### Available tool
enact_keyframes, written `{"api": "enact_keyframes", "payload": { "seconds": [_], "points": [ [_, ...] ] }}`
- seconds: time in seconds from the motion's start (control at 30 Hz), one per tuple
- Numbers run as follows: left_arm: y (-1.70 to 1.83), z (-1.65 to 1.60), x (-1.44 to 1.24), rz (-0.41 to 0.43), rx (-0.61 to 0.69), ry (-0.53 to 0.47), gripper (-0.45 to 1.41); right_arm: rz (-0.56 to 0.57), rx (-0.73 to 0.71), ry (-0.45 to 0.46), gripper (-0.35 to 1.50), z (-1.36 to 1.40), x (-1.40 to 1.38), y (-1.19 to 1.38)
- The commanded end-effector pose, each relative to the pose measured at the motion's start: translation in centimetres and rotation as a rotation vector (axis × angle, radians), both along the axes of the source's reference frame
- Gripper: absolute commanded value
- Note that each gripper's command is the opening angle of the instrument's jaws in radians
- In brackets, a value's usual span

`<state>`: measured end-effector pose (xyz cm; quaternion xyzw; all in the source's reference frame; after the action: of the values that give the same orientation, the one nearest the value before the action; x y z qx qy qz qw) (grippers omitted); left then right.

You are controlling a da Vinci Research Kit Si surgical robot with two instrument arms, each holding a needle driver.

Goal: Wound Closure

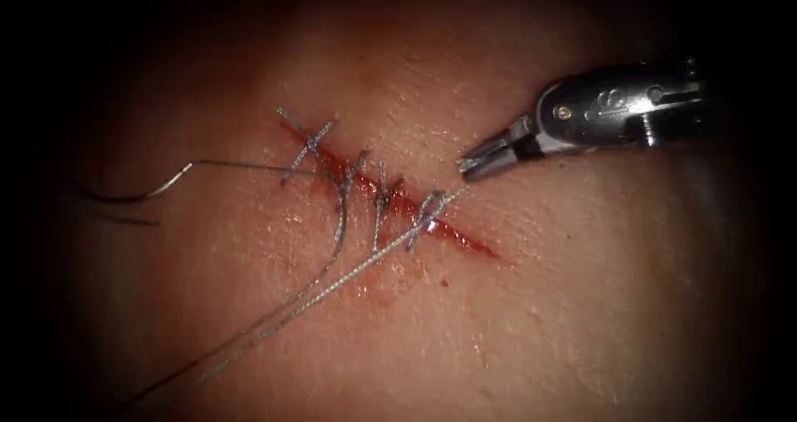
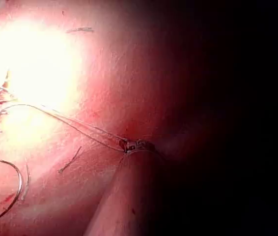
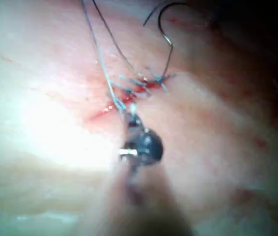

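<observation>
The cut [image 1: 465,237] runs slantwise across the tissue [image 1: 581,306], with several stitches [image 1: 382,193] crossing it.

The right claw [image 1: 475,166] sits just right of the cut. Its jaws are narrow and seem closed on the end of the thread [image 1: 365,260]. From there the strand crosses the cut and runs away to the lower left. In the left wrist view the left claw [image 2: 135,146] appears clamped on two strands that meet at it.

With both ends held, I judge a hard or uneven pull could cut the soft, moist tissue at the stitches or slip the thin end out of the smooth steel jaws.

The thread is a twisted, grey, rope-like line. The needle [image 1: 166,185] is thin curved wire. It lies loose on the tissue left of the cut, held by neither claw and seemingly not in the tissue. A slack strand could snag it.

Red fluid [image 1: 407,202] lines the cut's glistening edges.
</observation>
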<state>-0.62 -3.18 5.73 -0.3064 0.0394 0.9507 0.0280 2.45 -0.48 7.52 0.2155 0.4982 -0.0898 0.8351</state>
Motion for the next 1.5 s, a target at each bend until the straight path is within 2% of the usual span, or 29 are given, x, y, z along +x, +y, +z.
{"api": "enact_keyframes", "payload": {
  "seconds": [0.03,0.37,0.63,0.97,1.3,1.5],
  "points": [
    [-0.14,0.05,-0.02,-0.001,0.008,0.0,-0.45,0.006,-0.003,-0.006,-0.35,0.06,0.03,-0.02],
    [-0.53,0.03,0.15,-0.005,0.013,0.003,-0.45,0.055,-0.051,-0.037,-0.35,0.17,-0.03,0.08],
    [-0.74,-0.04,0.2,-0.012,0.007,0.011,-0.45,0.058,-0.075,-0.054,-0.35,0.21,-0.13,0.06],
    [-1.1,-0.06,0.31,-0.018,-0.003,0.009,-0.45,0.061,-0.088,-0.056,-0.35,0.22,-0.13,0.03],
    [-1.05,-0.02,0.44,-0.013,-0.005,0.008,-0.45,0.064,-0.094,-0.058,-0.35,0.23,-0.09,0.02],
    [-0.71,-0.33,0.26,-0.055,0.001,-0.024,-0.45,0.077,-0.111,-0.05,-0.35,0.27,-0.01,-0.24]
  ]
}}
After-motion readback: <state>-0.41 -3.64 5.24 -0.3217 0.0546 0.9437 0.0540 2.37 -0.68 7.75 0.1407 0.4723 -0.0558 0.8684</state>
